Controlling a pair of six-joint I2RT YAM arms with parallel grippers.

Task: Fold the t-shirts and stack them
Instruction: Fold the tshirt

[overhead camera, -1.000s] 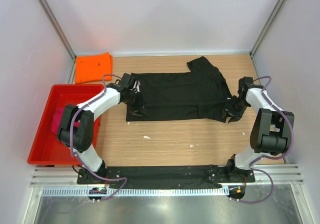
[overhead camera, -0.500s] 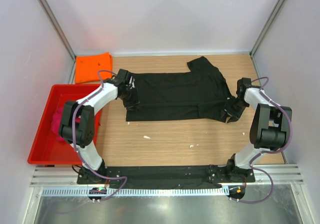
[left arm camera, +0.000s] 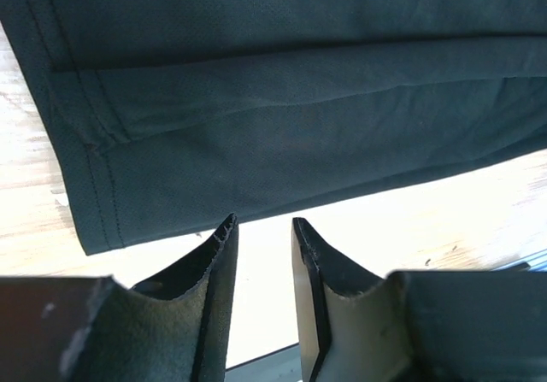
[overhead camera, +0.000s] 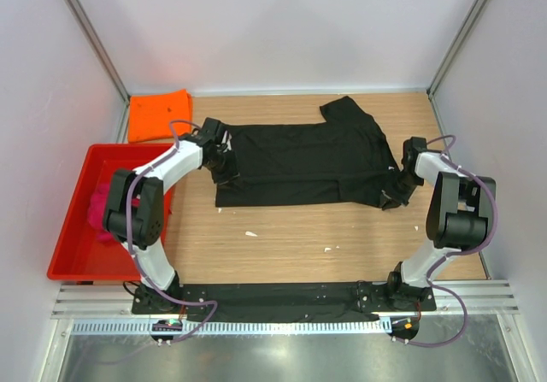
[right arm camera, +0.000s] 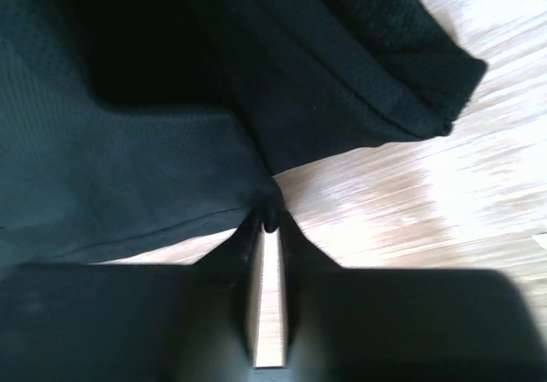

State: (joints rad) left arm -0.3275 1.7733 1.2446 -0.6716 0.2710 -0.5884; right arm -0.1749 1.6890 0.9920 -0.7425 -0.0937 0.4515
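Note:
The black t-shirt lies spread on the wooden table, folded lengthwise, with one sleeve at the back right. My left gripper sits over its left hem, open and empty; in the left wrist view the jaws hover just off the cloth's edge. My right gripper is shut on a pinch of the shirt's right edge, with the cloth caught at the fingertips. The orange t-shirt lies folded at the back left. The magenta-pink t-shirt is bunched in the tray.
A red plastic tray stands at the left edge of the table. Small white scraps lie on the wood in front of the shirt. Metal frame posts and white walls close in the back and sides.
My left gripper has shifted slightly, staying over the shirt's left hem. My right gripper has come down and closed on the shirt's right edge.

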